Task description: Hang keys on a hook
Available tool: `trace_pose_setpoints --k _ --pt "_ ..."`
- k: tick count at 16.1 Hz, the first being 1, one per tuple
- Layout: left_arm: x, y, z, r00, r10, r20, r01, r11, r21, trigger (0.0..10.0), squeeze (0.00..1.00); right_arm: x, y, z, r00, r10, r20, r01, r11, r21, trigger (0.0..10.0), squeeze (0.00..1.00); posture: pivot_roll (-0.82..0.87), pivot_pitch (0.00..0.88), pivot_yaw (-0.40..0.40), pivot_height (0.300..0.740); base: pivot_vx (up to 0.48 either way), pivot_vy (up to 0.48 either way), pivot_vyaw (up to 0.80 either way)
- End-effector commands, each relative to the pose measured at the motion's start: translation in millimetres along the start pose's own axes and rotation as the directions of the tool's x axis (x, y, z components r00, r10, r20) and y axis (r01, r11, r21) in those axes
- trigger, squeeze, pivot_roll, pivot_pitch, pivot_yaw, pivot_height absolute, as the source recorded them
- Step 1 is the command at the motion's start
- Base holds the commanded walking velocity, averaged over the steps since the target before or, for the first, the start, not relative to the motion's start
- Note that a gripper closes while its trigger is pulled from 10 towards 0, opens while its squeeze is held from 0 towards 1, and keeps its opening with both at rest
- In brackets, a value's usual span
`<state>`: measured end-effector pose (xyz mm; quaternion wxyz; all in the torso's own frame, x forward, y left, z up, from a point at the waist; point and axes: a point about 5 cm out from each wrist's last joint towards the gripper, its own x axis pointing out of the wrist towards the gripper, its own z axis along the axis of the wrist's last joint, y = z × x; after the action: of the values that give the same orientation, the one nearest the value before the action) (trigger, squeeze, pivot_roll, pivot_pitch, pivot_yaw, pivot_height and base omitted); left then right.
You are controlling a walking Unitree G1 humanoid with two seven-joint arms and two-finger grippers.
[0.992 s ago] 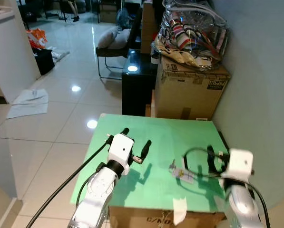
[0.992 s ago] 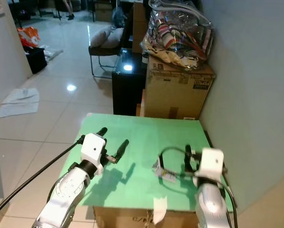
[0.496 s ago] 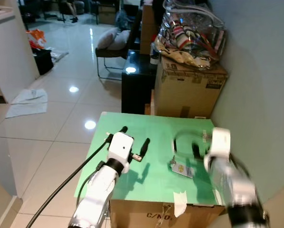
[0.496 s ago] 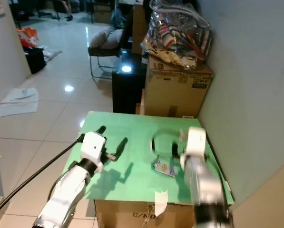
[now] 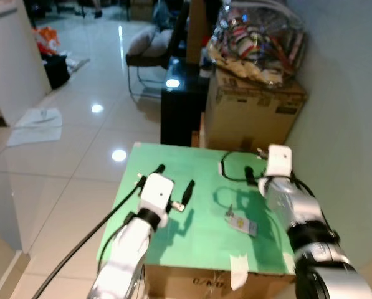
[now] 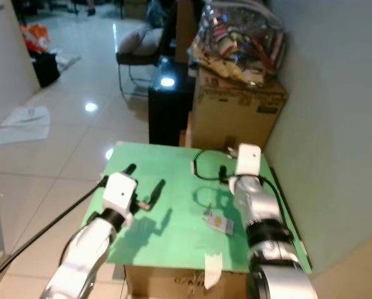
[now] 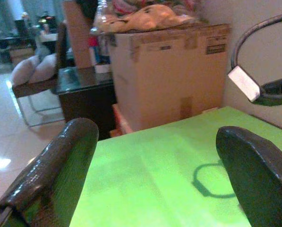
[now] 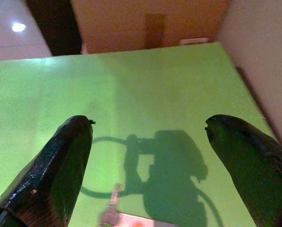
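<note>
Over a green-topped table (image 5: 204, 237) set on a cardboard carton against a grey wall, the robot's right gripper (image 5: 253, 172) now hangs above the far right part of the top, its two black fingers spread wide apart and holding nothing. A second ago this arm was drawn back at the near right corner; it has since swung forward over the table, passing beyond the small bunch of metal keys with a pale rectangular tag (image 5: 240, 220), which has stayed flat on the green surface throughout. That sweep reads as the reach for the keys getting under way, though nothing is grasped yet, and no hook can be made out in any picture, so the hanging itself looks some way off. The keys lie toward the near right of the table, below and nearer the robot than the right gripper's fingertips, clearly apart from them; in the right wrist view the top of the key and tag (image 8: 113, 213) peeps in between the two fingers, within the gripper's own shadow, suggesting the arm would need to draw back and descend to close on them. The left gripper (image 5: 175, 185) hovers over the left side of the table, its fingers likewise held wide and empty, well apart from the keys.
</note>
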<state>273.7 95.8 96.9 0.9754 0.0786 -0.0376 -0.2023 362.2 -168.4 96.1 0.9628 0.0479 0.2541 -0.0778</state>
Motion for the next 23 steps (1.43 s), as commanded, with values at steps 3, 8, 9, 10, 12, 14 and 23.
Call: trace_pose_setpoints --k 3,8,9,10,12,14,23 --pt "-16.7 0.5 0.3 1.0 0.018 -0.025 -0.018 1.0 -0.014 10.0 0.0 6.2 8.9 -2.1 1.0 0.005 -0.021 -0.005 1.0 0.02 10.0 0.0 -0.01 0.114 -0.079 0.74 0.0 0.0 0.0" --pt "-44.0 5.2 5.0 0.997 0.022 -0.071 -0.023 1.0 -0.008 10.0 0.0 9.5 23.7 -24.5 0.995 0.029 -0.096 -0.024 0.999 0.048 10.0 0.0 0.03 0.227 -0.036 0.74 0.0 0.0 0.0" --pt "-47.1 7.2 5.6 0.996 0.026 -0.08 -0.027 1.0 -0.008 10.0 0.0 9.6 26.3 -26.9 0.995 0.035 -0.099 -0.031 0.999 0.043 10.0 0.0 0.04 0.234 -0.032 0.74 0.0 0.0 0.0" --pt "-48.7 7.4 7.0 0.996 0.024 -0.085 -0.024 1.0 -0.007 10.0 0.0 10.0 25.1 -27.8 0.995 0.022 -0.098 -0.018 0.999 0.041 10.0 0.0 0.04 0.242 -0.028 0.74 0.0 0.0 0.0" --pt "-50.0 7.1 7.7 0.996 0.021 -0.091 -0.022 1.0 -0.007 10.0 0.0 10.1 26.2 -28.7 0.994 0.034 -0.108 -0.029 0.999 0.046 10.0 0.0 0.04 0.252 -0.028 0.74 0.0 0.0 0.0" --pt "-53.1 7.4 7.6 0.994 0.019 -0.108 -0.02 1.0 -0.009 10.0 0.0 9.5 34.0 -28.6 0.989 0.066 -0.129 -0.055 0.995 0.084 10.0 0.0 0.04 0.265 -0.031 0.74 0.0 0.0 0.0" --pt "-56.9 -4.0 7.8 0.99 -0.029 -0.136 0.021 0.998 -0.055 10.0 0.0 5.4 42.0 -58.6 0.966 0.112 -0.232 -0.085 0.989 0.123 10.0 0.0 0.03 0.263 -0.046 0.74 0.0 0.0 0.0"
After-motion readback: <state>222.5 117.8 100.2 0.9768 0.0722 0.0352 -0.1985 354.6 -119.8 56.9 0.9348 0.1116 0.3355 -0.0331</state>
